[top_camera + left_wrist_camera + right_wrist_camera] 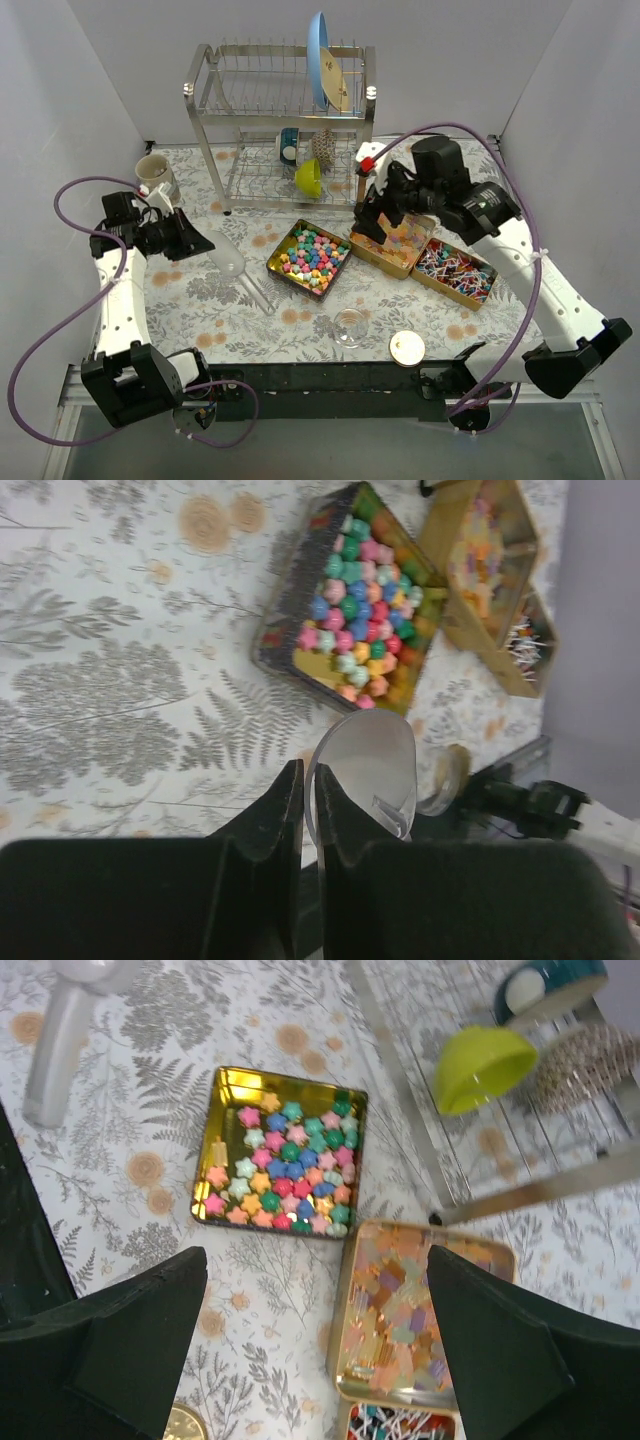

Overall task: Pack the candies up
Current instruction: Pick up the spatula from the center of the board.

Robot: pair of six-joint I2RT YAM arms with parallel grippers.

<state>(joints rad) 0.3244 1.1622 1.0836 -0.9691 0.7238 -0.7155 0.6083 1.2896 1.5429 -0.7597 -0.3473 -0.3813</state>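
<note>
Candies (310, 257): loose in three open tins (232, 1095), none visibly packed. Left claw (308, 778): clamped on empty clear scoop (365, 765). Right claw (318, 1260): spread wide, holding nothing.

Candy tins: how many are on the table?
3, in a row: multicoloured-candy tin at centre, orange-candy tin right of it, wrapped-candy tin farthest right. None seems hidden.

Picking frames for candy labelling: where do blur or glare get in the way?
Top external: evenly lit, sharp. Left wrist: left gripper dark but sharp holding the clear scoop, multicoloured candies blurred. Right wrist: glare on the gold tin wall, pastel candies soft.
</note>
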